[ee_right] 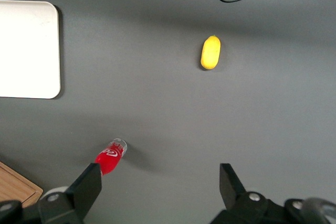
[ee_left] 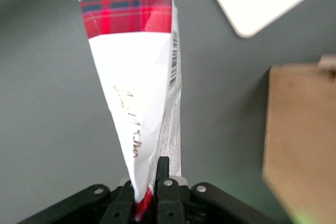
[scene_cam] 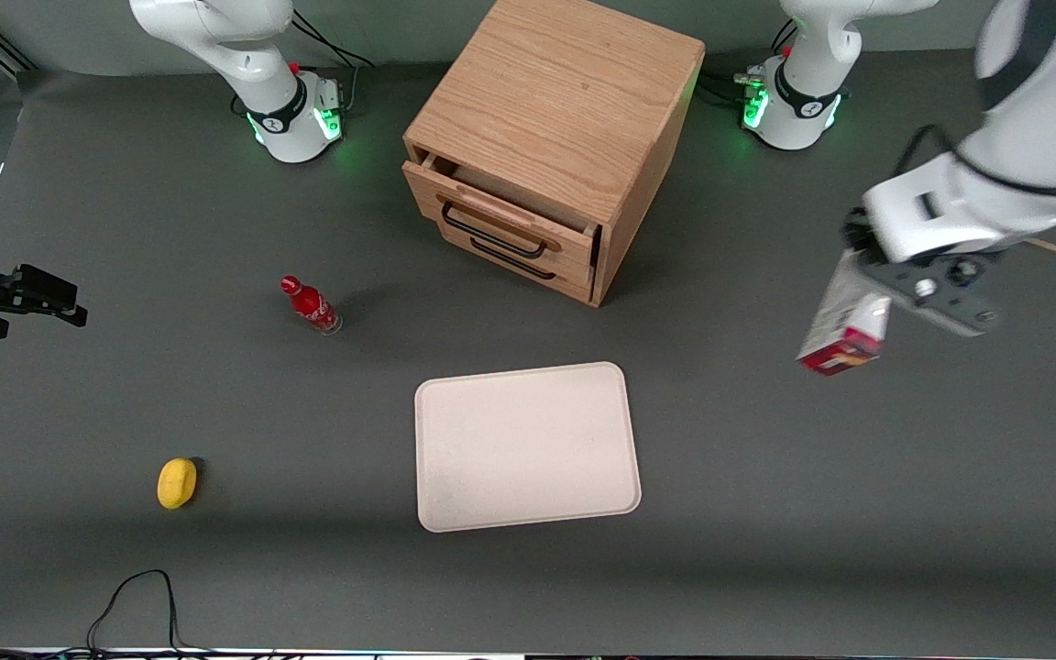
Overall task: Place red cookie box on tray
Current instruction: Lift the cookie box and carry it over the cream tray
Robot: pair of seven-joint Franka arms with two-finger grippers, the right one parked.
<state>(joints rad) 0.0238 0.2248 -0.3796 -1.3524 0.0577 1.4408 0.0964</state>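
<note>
The box (scene_cam: pixel 844 321), held off the table toward the working arm's end, hangs tilted from the gripper (scene_cam: pixel 867 275), whose fingers (ee_left: pixel 163 174) are clamped on one end of it. The tray (scene_cam: pixel 528 446) lies flat on the table (scene_cam: pixel 766 550), well apart from the box. A wooden cabinet (scene_cam: pixel 555 137) stands farther from the camera than the tray. A red bottle (scene_cam: pixel 310 304) and a yellow object (scene_cam: pixel 177 483) lie toward the parked arm's end.
</note>
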